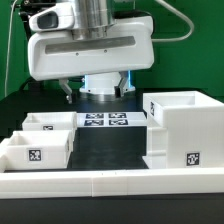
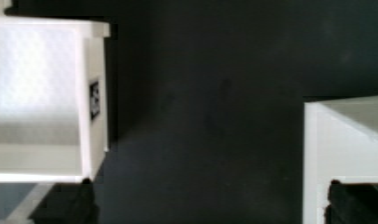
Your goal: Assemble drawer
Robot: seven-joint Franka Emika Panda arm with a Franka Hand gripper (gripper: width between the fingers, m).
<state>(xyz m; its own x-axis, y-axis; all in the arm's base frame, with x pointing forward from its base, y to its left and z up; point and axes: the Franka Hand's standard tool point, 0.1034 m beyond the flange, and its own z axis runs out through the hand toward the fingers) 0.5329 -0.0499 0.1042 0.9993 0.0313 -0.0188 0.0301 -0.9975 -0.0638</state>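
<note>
The drawer's parts lie apart on the black table. The boxy white casing (image 1: 185,125) stands at the exterior view's right, with a tag on its front. Two shallow white trays (image 1: 50,122) (image 1: 35,150) sit at the exterior view's left. My gripper (image 1: 97,95) hangs above the table behind them, open and empty. In the wrist view the gripper (image 2: 207,205) has its dark fingertips (image 2: 61,205) wide apart over bare table. There, a white tagged piece (image 2: 44,100) lies to one side and another white piece (image 2: 355,140) to the other. I cannot tell which drawer part each is.
The marker board (image 1: 105,120) lies flat between the trays and the casing. A long low white wall (image 1: 110,180) runs along the front edge. Green backdrop behind the arm.
</note>
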